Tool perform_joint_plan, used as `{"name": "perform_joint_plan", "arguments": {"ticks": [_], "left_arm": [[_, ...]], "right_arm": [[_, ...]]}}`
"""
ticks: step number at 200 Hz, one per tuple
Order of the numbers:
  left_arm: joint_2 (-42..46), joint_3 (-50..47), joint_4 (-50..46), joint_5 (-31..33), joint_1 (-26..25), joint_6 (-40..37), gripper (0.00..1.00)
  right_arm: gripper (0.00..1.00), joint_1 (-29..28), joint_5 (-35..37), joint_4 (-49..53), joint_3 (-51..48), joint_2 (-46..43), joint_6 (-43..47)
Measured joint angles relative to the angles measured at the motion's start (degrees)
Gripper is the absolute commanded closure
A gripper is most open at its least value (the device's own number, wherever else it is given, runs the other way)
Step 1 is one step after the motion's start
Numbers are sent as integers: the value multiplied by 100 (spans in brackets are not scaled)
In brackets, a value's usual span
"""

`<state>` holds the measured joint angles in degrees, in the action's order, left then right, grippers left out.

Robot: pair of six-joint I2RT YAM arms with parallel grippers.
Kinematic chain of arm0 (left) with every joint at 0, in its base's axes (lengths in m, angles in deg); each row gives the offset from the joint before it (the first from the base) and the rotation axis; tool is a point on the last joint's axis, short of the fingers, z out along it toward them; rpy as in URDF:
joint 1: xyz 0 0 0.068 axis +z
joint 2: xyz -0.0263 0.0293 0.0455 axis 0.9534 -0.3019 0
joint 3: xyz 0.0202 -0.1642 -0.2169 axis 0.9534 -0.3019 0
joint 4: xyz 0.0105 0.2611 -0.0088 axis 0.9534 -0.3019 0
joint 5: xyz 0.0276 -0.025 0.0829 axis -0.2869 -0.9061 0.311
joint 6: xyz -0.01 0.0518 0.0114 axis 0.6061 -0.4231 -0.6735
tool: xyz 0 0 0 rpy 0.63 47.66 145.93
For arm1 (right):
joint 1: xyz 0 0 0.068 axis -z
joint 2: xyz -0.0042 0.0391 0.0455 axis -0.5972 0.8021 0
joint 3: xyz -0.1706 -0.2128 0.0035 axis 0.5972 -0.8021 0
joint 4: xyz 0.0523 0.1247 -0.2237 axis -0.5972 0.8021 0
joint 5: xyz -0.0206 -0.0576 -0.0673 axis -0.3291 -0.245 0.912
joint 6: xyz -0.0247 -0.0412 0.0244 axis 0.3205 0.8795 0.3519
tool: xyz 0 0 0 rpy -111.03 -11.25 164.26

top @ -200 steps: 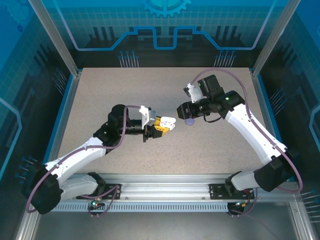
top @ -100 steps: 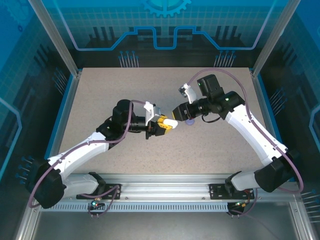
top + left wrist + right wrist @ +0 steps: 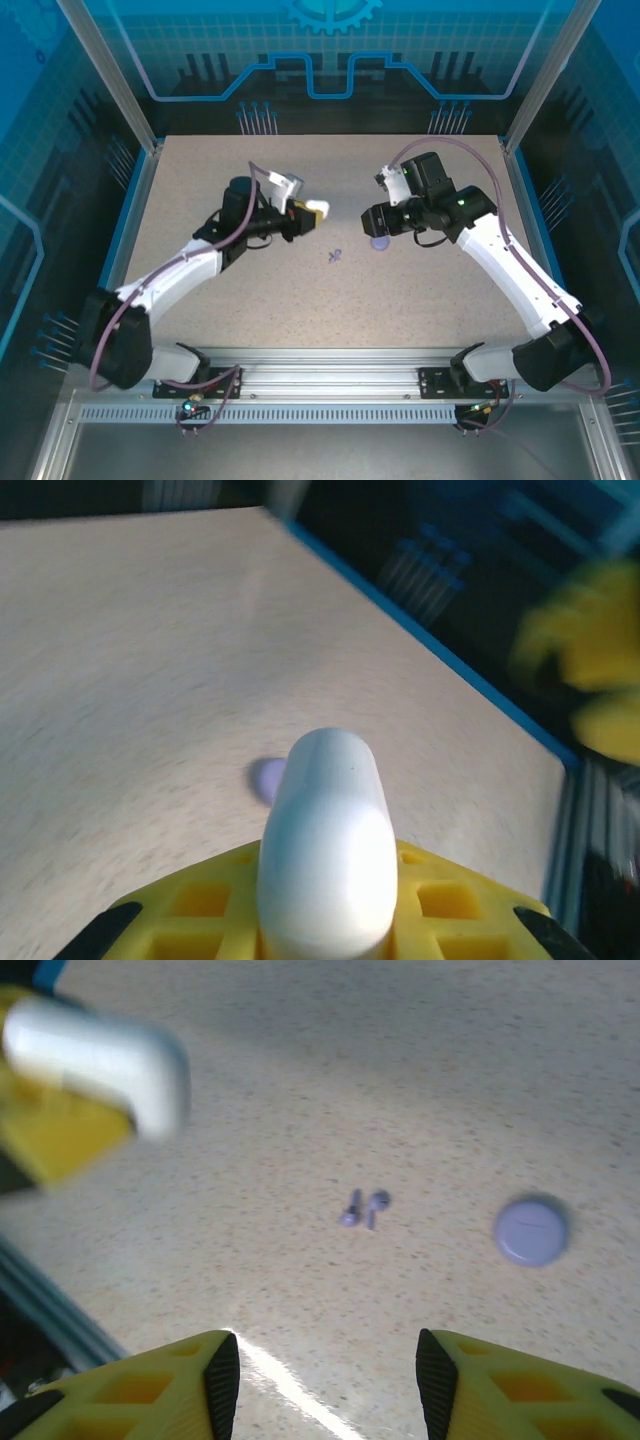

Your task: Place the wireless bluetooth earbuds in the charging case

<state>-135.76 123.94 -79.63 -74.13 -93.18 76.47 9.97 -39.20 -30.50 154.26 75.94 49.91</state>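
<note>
Apart they go! The left arm has backed off from their meeting at mid-counter, swinging away, and two tiny pale-lavender plastic earbuds (image 3: 362, 1207) now lie on the speckled beige counter (image 3: 430, 300) where none showed a moment back. They sit side by side, touching or nearly so, between the two hands, with a flat round purple disc (image 3: 531, 1230) near them on the right arm's side. Featherweight, hard, glossy and rounded, I'd say, so likely to squirt out of a pinch or skitter off. Best bet is one at a time, fingertips gently across the thin stem. The right hand (image 3: 328, 1370) hangs above them, yellow jaws parted wide with nothing between. The left hand (image 3: 301, 214) is clamped tight on the smooth white rounded charging case (image 3: 317, 208), holding it off the counter, well apart from the buds. Whether its sockets face up to receive them, I cannot tell.
</note>
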Motion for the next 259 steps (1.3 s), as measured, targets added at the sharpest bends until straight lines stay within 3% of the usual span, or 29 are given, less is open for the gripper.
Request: {"name": "perform_joint_plan", "arguments": {"ticks": [25, 56, 130, 157, 206, 237, 259], "left_arm": [[-758, 101, -212, 179, 575, 793, 87], [-1596, 348, -763, 424, 717, 1296, 86], [-2889, 1499, -1714, 702, 1040, 1469, 83], [-3252, 1665, -1945, 704, 1180, 1478, 78], [-3311, 1731, -2146, 848, 1220, 1561, 35], [-3112, 1659, -2203, 1123, 1200, 1423, 25], [-2728, 1473, -2439, 1440, 1217, 1287, 23]], "right_arm": [[47, 42, 227, 63, -131, -144, -31], [47, 81, 354, 72, -225, -269, -39], [46, 131, 468, 111, -490, -326, -39], [46, 136, 487, 109, -520, -326, -39], [44, 160, 492, 103, -595, -326, -37], [42, 267, 505, 39, -723, -282, -33], [42, 420, 485, -87, -813, -31, 9]]}}
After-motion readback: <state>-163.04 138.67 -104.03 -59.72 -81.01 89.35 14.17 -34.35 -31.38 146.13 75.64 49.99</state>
